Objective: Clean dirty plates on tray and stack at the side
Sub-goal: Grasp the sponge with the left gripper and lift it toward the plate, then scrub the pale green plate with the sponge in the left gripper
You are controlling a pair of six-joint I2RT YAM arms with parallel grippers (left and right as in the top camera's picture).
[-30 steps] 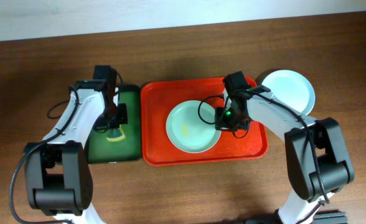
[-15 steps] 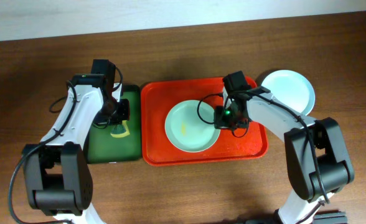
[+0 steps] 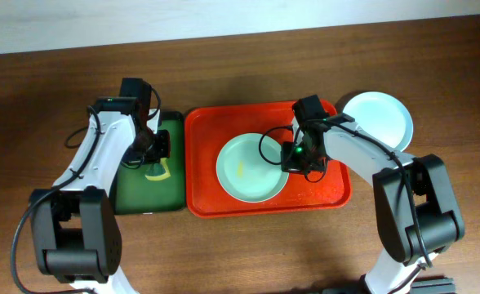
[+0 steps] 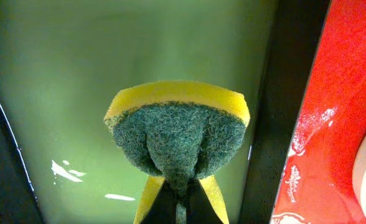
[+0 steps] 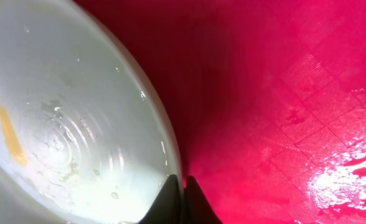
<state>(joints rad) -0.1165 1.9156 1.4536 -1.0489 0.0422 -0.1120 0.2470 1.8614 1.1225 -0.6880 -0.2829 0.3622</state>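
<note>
Pinching the rim of the smeared plate (image 5: 65, 124) on the red tray (image 5: 264, 93), the right gripper (image 5: 184, 193) hides this overhead; the left wrist view shows the left gripper (image 4: 180, 202) clamping a folded sponge (image 4: 180, 134).

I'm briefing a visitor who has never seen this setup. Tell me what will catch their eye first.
The central bright red tray dominates, holding a mint plate with a yellow smear, its right rim pinched by the right claw. Left of it, the left claw holds a folded yellow-and-green sponge over a dark green tray. A second pale plate sits on the table beside the red tray's far right corner.
</note>
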